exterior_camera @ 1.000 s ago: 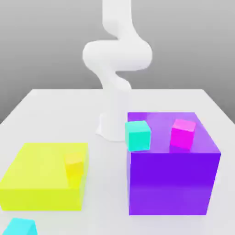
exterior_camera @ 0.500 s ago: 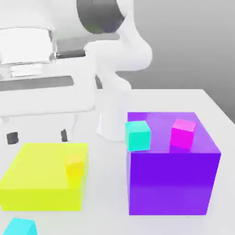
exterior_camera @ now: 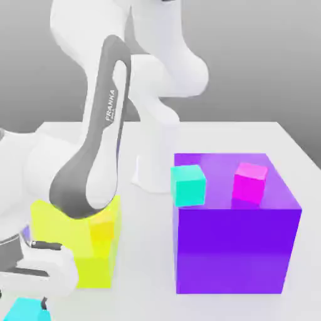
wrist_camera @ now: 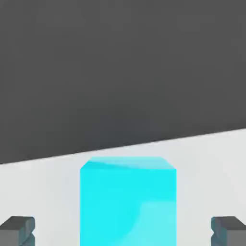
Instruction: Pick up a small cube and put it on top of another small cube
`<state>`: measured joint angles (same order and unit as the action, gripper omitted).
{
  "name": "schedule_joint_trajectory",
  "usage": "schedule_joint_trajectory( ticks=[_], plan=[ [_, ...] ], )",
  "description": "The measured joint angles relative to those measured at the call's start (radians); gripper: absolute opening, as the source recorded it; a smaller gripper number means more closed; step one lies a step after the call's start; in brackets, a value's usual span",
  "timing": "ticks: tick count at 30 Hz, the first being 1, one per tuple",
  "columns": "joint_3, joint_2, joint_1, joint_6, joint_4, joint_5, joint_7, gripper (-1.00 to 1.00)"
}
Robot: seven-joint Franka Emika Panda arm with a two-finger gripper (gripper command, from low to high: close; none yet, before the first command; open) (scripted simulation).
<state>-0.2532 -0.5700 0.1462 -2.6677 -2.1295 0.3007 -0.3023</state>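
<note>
So the arm [exterior_camera: 100, 150] is bent right over toward the near corner of the table [exterior_camera: 251, 135] on the exterior view's left; its white hand sits low over that corner, and the small cyan cube [exterior_camera: 25, 310] pokes out just under it, resting on the tabletop; in the hand view the same cube sits dead centre between the 2 dark fingertips [wrist_camera: 18, 229], with clear gaps on both sides, so the gripper [wrist_camera: 123, 229] is spread wide and isn't touching or holding anything; the cube looks upright and flat on the white surface.

Rest of the scene; a flat yellow block [exterior_camera: 94, 251] sits near the table's near edge on the exterior view's left, partly hidden behind the arm, and a small yellow cube [exterior_camera: 103, 229] rests on top of it near the corner facing the middle of the table; a big purple block [exterior_camera: 235, 244] stands toward the near edge on the exterior view's right; it carries 2 small cubes on top, a teal one [exterior_camera: 188, 185] at the top's near corner on the exterior view's left, and a magenta one [exterior_camera: 249, 182] further along toward the right; those 2 are apart from each other; the robot's white base [exterior_camera: 153, 169] stands behind, between the 2 big blocks.
</note>
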Motion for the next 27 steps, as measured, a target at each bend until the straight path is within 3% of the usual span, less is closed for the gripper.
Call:
schedule_joint_trajectory(
  ticks=[7,11,27],
  plan=[
    [0.001,-0.005,0.001,-0.002,0.001,0.003,0.002,-1.00],
    [-0.039,0.118,-0.038,0.090,-0.028,-0.051,-0.029,-1.00],
    [0.187,0.665,-0.343,0.473,-0.191,-0.175,0.231,-1.00]
  ],
)
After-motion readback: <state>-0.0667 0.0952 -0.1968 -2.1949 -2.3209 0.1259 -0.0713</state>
